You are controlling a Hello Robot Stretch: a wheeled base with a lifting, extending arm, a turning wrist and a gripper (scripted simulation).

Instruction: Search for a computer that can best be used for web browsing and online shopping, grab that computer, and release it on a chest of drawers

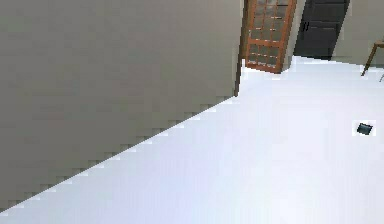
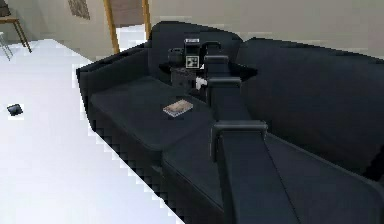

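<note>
- A long dark sofa (image 2: 130,95) spreads across the arm side view, with a low armrest at one end and a tall back rest behind the seat.
- The arm (image 2: 245,170), a dark square bar, lies out over the sofa's seat toward its back rest.
- One white-edged square (image 2: 192,46) with black marks stands at the arm's far end, in front of the sofa's back rest.
- The jaws sit beside that square, dark against the sofa's dark back rest and above its seat. I cannot tell whether they are open or closed, nor whether they hold anything.
- A small flat thing (image 2: 178,107), greyish with a lighter edge, lies on the sofa's seat cushion. It is just beside the arm, on the side toward the sofa's armrest.
- It is too small to tell whether this is the computer.
- A small dark thing (image 2: 14,109) lies on the white floor (image 2: 50,160), well apart from the sofa and out beyond its armrest. The forward view has the same kind of dark spot (image 1: 365,128) on the floor.
- A wooden door frame (image 2: 108,25) stands at the wall behind the sofa's armrest end, and a picture (image 2: 78,8) hangs on that wall, farther from the sofa.
- Thin chair legs (image 2: 10,38) stand on the floor beyond the small dark thing, farther still from the sofa.
- In the forward view a plain grey wall (image 1: 110,80) runs away along the floor to a wooden door (image 1: 265,35) with glass panes. Beside the door there is a dark panel (image 1: 322,28).
</note>
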